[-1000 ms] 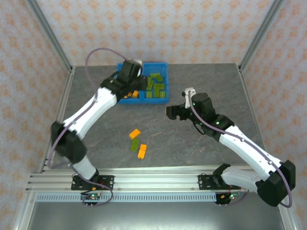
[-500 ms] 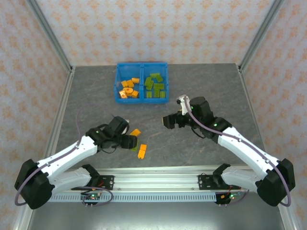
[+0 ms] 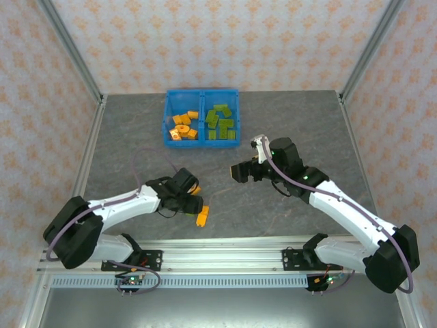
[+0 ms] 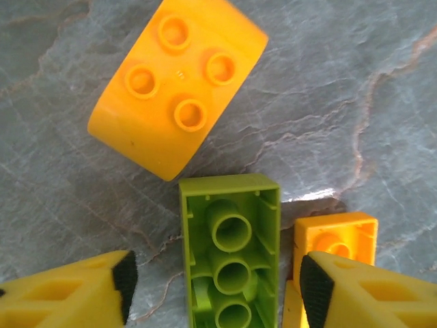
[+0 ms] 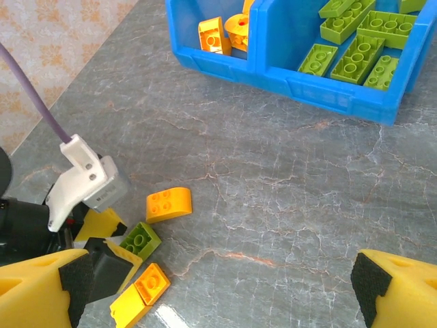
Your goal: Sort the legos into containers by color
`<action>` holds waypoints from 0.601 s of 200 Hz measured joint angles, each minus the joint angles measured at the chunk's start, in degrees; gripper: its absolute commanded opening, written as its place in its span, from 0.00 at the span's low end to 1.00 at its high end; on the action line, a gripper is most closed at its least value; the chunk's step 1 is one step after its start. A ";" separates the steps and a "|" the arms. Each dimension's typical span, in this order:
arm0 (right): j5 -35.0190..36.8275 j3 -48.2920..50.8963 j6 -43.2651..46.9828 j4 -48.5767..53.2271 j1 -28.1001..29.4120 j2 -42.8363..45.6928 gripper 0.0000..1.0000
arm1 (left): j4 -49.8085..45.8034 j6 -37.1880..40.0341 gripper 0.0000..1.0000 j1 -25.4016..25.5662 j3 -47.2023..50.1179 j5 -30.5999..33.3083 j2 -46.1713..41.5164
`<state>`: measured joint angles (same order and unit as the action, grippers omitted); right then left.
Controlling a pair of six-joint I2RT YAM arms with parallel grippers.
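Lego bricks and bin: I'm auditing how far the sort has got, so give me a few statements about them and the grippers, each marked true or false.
1. The green brick on the table lies hollow side up. True.
2. The left gripper is shut on an orange brick. False: its jaws are open, one on either side of the green brick.
3. Green bricks lie in the right compartment of the blue bin, seen from above. True.
4. The right gripper holds a brick. False: it is open and empty.
5. All bricks are binned. False: the green brick, a curved orange brick and a second orange brick lie on the table.
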<state>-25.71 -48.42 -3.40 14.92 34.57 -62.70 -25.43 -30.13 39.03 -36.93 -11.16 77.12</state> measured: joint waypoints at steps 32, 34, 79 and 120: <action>0.24 0.00 -0.02 0.00 0.00 -0.85 0.98 | 0.37 0.00 0.52 -0.02 -0.11 0.83 2.93; 0.24 0.00 -0.02 0.02 0.00 -0.92 0.98 | 0.37 0.02 0.51 0.00 -0.15 0.98 2.97; 0.74 0.00 -0.24 0.02 0.00 -1.51 0.98 | -0.44 -1.20 0.30 0.24 -0.44 2.82 2.78; -1.38 0.11 -0.42 -1.20 0.00 -1.46 0.98 | -2.80 -0.79 0.30 0.37 -1.77 3.37 -2.99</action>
<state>-27.09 -48.31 -3.81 13.72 34.57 -64.16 -28.23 -30.92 39.40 -38.70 -7.79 74.13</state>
